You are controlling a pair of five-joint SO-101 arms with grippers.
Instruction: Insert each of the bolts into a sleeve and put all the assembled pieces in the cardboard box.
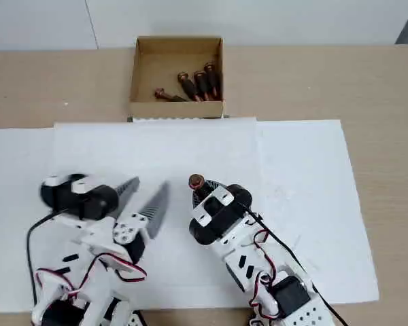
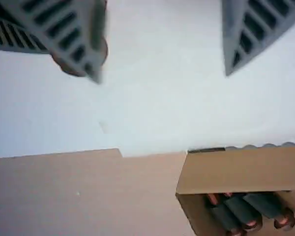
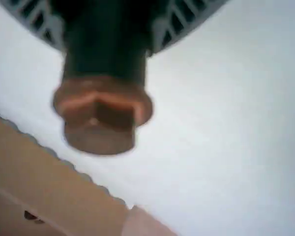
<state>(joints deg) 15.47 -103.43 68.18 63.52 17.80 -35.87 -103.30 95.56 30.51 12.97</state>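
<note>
Looks like the carrying step: gripping an assembled piece [image 1: 196,182] in the right pincer [image 1: 200,193], fingers closed snugly on the dark sleeve [image 3: 105,44], copper bolt head [image 3: 101,118] poking out ahead toward 12 o'clock. Sitting just 6 o'clock of the high view's centre, low over the white sheet [image 1: 306,204].

Moving at 8 o'clock, apart from the load: the left pincer [image 1: 151,183], spread wide, nothing between its fingers [image 2: 73,39].

At 12 o'clock, on the bare worktop [image 1: 54,81] just past the sheet's far edge: the cardboard box [image 1: 177,109], open on top, already holding finished pieces [image 1: 197,85], perhaps four though hard to count, bunched toward its 3 o'clock side.

Next, judging from this: lift enough to clear the box's near wall, travel straight toward 12 o'clock, lower inside, then let go. Better to aim for the 9 o'clock half of the box, bare cardboard there, rather than dropping onto the pile.

Open room: a broad stretch of bare sheet along the route from pincer to box. Edge to mind: the near wall, standing square across the path, with the sheet's far border just beside it. Risk of clipping that wall with the protruding bolt head if carried too low. No call to steer around the left arm, off at 8 o'clock.
</note>
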